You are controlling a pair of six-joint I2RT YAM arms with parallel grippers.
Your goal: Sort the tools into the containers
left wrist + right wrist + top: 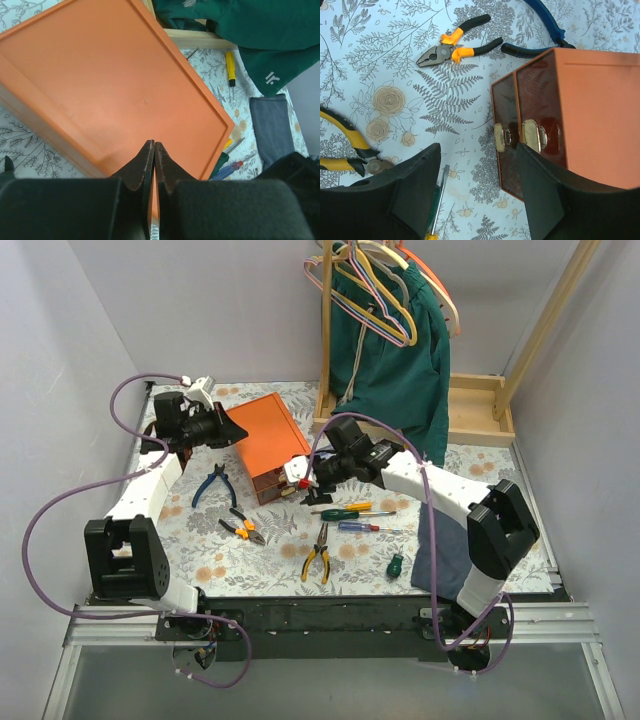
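The orange cabinet [268, 443] stands at the back left of the mat, its two drawer fronts [520, 135] closed. My left gripper [236, 432] is shut and empty, its tips [154, 144] over the cabinet's top [110, 80]. My right gripper [300, 476] is open and empty, its jaws [477, 146] wide apart just before the drawer knobs. On the mat lie blue pliers [212, 483], orange-black pliers [243, 527], yellow-black pliers [318, 556], a green screwdriver [338, 514], a yellow one [356, 506], a blue one [362, 527] and a short green one [396, 564].
A wooden rack base [480, 405] stands at the back right, with a green garment [390, 355] and coloured hangers [385, 285] hung above it. A grey cloth [438, 555] lies under the right arm. Grey walls close in both sides.
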